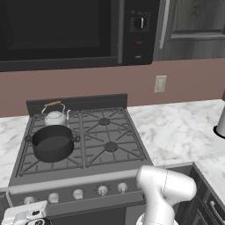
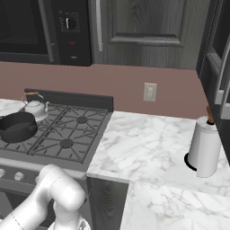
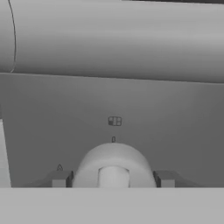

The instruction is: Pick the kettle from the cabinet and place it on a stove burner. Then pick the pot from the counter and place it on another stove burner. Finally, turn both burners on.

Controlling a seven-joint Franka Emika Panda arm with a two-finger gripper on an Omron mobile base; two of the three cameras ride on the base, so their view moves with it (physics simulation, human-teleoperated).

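The silvery kettle (image 1: 56, 116) (image 2: 36, 107) stands on the back left stove burner. Just in front of it, the dark pot (image 1: 52, 143) (image 2: 18, 127) sits on the front left burner. Two other burners (image 1: 104, 121) (image 1: 110, 146) lie bare under the grates. My gripper (image 1: 26, 215) (image 3: 113, 179) is low at the range's front, at the left end of the row of silver knobs (image 1: 102, 190). In the hand view a round knob (image 3: 113, 164) sits between my fingertips (image 3: 61, 179), which press against its two sides. The cabinet (image 1: 193, 26) (image 2: 148, 31) door is closed.
A black microwave (image 1: 61, 30) hangs over the range. The marble counter (image 1: 180, 127) (image 2: 148, 143) runs to the right, with a paper towel roll (image 2: 204, 148) at its far right and a wall outlet (image 2: 150, 91) above it.
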